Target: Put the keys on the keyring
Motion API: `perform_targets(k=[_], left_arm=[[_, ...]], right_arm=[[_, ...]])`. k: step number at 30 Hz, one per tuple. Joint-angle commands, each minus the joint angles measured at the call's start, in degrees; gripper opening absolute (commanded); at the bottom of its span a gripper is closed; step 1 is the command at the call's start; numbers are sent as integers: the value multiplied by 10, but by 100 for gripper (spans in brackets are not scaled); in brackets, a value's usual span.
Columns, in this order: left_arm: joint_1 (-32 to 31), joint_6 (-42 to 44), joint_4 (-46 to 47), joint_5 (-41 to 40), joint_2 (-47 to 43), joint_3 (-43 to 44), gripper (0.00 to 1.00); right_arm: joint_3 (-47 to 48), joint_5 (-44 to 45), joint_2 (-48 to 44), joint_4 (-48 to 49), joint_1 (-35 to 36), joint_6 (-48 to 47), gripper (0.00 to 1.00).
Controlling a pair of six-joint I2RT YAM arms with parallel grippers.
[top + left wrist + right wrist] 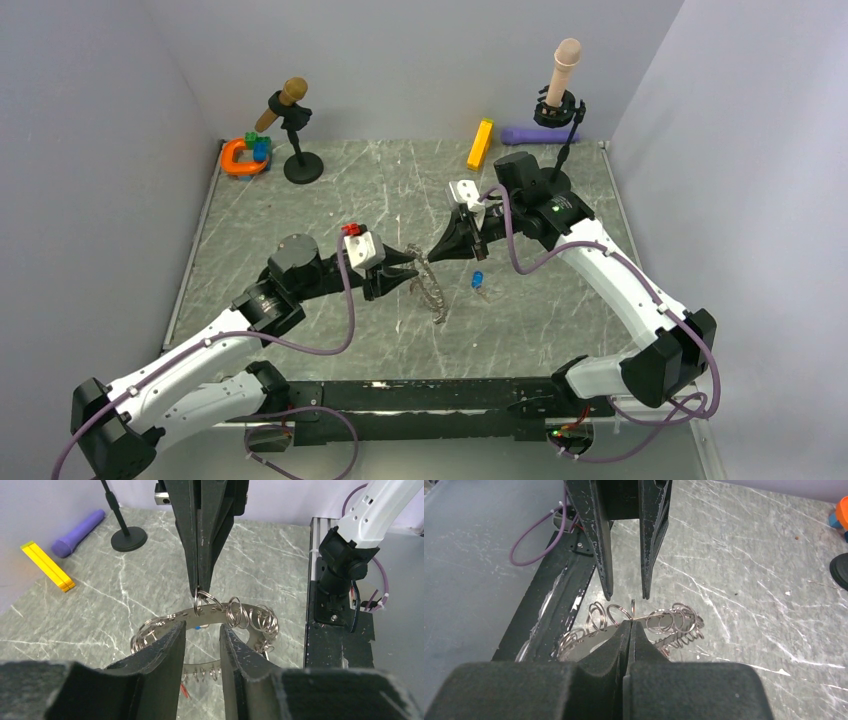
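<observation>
- Far-left corner: orange C-toy point(240, 160) w/ green + blue pieces at it (too small to ID). Just right of it is a mic stand point(297, 140) on a round black base.
- My left gripper point(202, 632): fingers apart, nothing btwn the pads. The tips sit right at the near edge of the keyring point(240, 616); can't tell if they touch the band.
- Keyring position: mid-table, btwn my two grippers. It's a grey band w/ its rim crowded w/ small wire loops.
- My right gripper point(629, 626): fingers pressed together, pinching one small loop on the keyring's rim. It points straight at the left gripper, tips almost nose to nose.
- Blue key point(478, 280): on the marble table point(330, 210), just right of the keyring and apart from it, not on any loop.
- Far right, back edge: yellow block point(480, 143), then purple cylinder point(530, 134) by the wall. In front of that, a 2nd stand point(560, 108) holds a beige cylinder upright.
</observation>
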Motion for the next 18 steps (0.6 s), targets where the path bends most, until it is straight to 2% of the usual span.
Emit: perform_targets(k=[1, 18], left_arm=[[1, 18, -10, -15, 1, 18, 36], [1, 18, 45, -2, 27, 31, 33]], right_arm=[[12, -15, -4, 2, 2, -4, 0], [12, -19, -3, -4, 3, -12, 0]])
